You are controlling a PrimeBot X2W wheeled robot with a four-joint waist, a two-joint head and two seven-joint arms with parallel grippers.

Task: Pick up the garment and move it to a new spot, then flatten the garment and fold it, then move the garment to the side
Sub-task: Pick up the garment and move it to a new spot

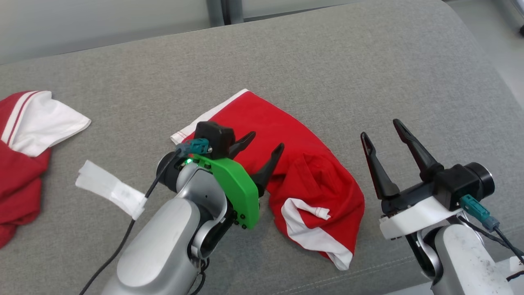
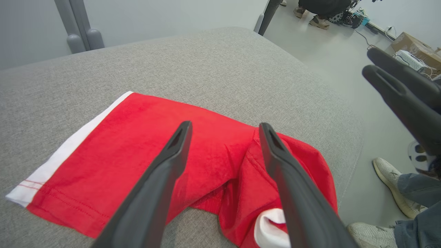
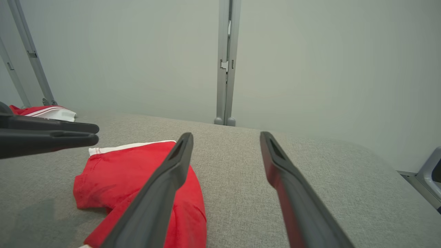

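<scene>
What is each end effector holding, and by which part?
Nothing. The left end effector is open over the red garment, gripping no cloth; the right end effector is open beside it, above the grey cushion.

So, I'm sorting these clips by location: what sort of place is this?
Probably a robotics lab or test room rather than a home: plain wall panels joined by a metal post, a cardboard box and a loose cable on a bare floor, and a grey padded surface serving as the workbench.
</scene>
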